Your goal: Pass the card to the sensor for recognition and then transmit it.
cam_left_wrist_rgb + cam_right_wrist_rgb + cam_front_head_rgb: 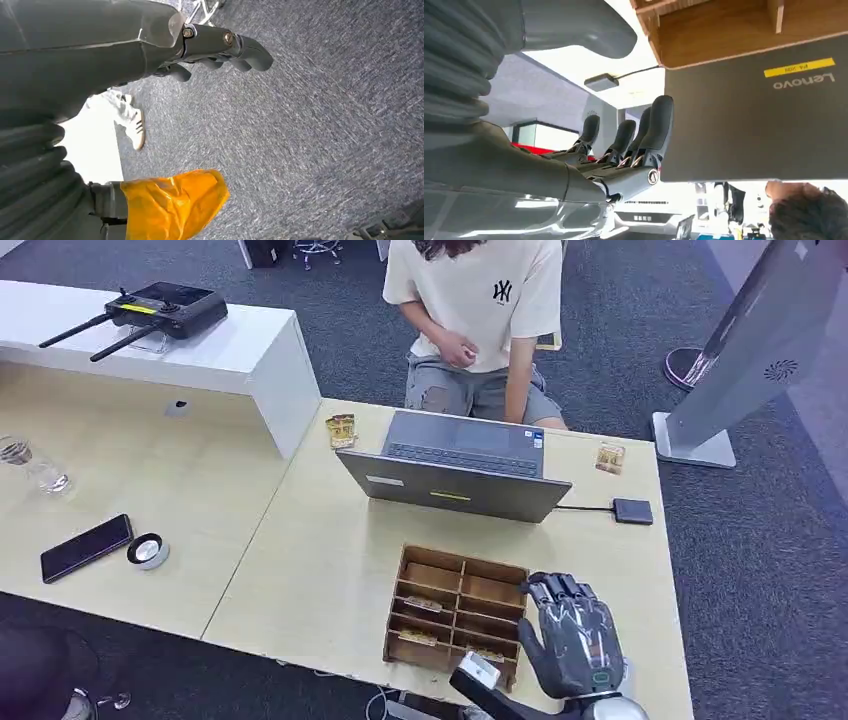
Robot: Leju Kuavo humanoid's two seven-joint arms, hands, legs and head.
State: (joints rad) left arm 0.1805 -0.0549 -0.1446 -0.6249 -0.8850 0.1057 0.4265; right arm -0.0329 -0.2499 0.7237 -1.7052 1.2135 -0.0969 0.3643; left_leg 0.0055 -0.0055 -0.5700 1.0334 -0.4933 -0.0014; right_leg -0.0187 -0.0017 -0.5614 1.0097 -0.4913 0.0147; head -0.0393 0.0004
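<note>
A wooden compartment box (455, 615) stands at the table's near edge, with small cards (424, 605) lying in some of its slots. My right hand (575, 637) hovers at the box's right end, fingers stretched out and apart, holding nothing. In the right wrist view its fingers (644, 132) point toward the laptop lid (749, 115) and the box (724, 35). The sensor (632, 511), a small dark square on a cable, lies right of the laptop (455, 465); it shows again as sensor (601, 81). My left hand (220, 50) hangs over grey carpet, empty.
A person (475, 315) sits behind the table, facing the laptop. Loose cards lie at card (341, 430) and card (610, 457). On the left desk are a phone (86, 547), a round tin (148, 551) and a glass (30, 465). A grey stand (740, 360) rises at the right.
</note>
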